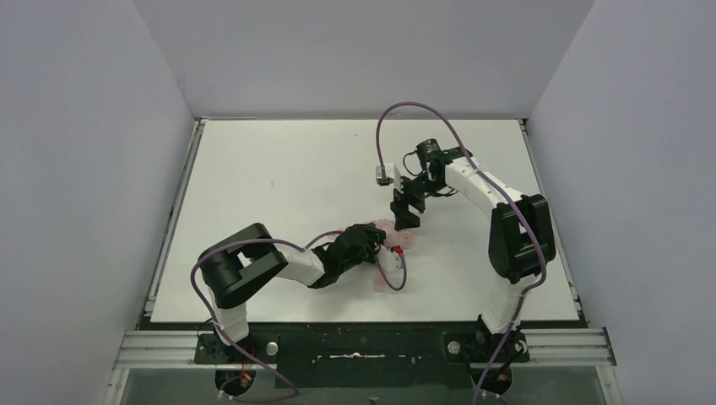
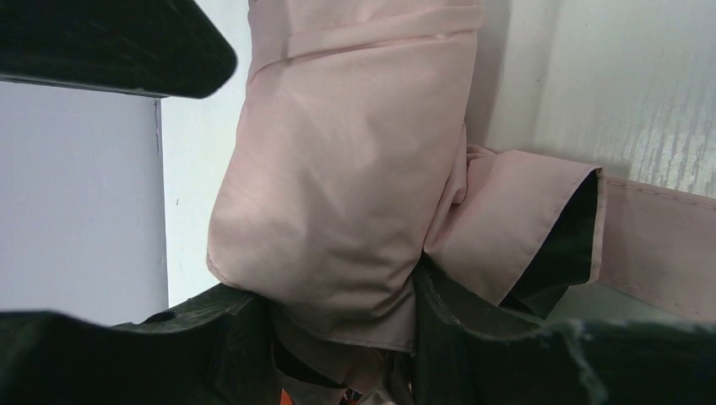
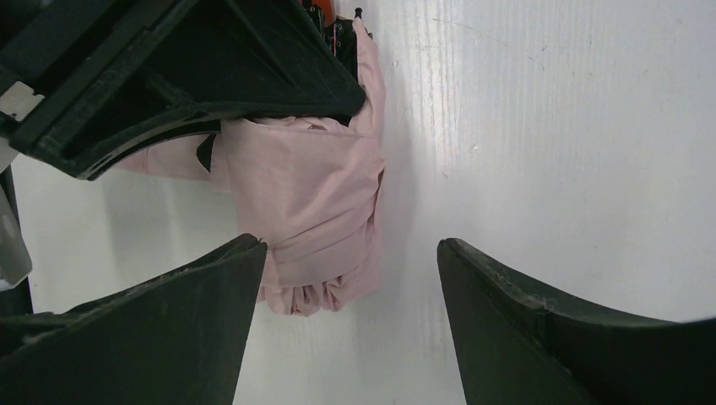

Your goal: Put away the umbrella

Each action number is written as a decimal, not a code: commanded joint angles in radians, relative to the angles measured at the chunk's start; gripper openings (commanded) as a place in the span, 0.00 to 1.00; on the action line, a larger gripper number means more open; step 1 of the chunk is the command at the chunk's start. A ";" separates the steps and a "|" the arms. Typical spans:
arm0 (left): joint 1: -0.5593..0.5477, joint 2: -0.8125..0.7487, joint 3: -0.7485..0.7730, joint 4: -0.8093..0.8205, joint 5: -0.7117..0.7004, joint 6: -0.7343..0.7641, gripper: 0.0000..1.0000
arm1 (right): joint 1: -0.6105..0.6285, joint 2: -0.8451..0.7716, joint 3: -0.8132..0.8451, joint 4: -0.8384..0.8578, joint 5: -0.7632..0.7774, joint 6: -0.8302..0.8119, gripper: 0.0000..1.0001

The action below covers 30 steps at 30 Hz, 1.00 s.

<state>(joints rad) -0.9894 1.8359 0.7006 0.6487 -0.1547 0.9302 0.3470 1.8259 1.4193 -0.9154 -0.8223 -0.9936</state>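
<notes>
The pale pink umbrella [image 1: 397, 239] lies folded on the white table [image 1: 279, 169] near the middle. My left gripper [image 1: 377, 239] is shut on its fabric bundle [image 2: 338, 186], with a pink strap [image 2: 659, 245] trailing off to the right. My right gripper [image 1: 405, 216] hovers open and empty just beyond the umbrella's far end; the bunched pink fabric [image 3: 312, 211] lies between and ahead of its black fingers [image 3: 169, 329]. The shaft and handle are hidden.
A purple cable [image 1: 397, 274] runs along my left arm and loops by the wrist. Grey walls [image 1: 84, 169] close the table in on the left, the back and the right. A metal rail [image 1: 363, 346] runs along the near edge.
</notes>
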 commanded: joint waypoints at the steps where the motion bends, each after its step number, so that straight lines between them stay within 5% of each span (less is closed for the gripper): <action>1: -0.018 0.009 -0.037 -0.110 0.057 0.018 0.00 | 0.006 0.033 0.072 -0.042 -0.009 -0.064 0.77; 20: -0.019 0.014 -0.042 -0.094 0.046 0.021 0.00 | 0.034 0.214 0.077 -0.070 0.044 -0.077 0.75; 29: -0.019 -0.033 -0.036 -0.091 0.044 -0.026 0.00 | 0.037 0.272 0.086 -0.065 0.107 -0.025 0.55; 30: -0.019 -0.046 -0.033 -0.098 0.044 -0.037 0.07 | 0.037 0.274 0.085 -0.061 0.115 -0.015 0.52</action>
<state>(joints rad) -0.9981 1.8320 0.6868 0.6533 -0.1520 0.9493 0.3813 2.0583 1.4925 -1.0409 -0.8234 -0.9985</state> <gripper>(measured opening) 0.412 0.571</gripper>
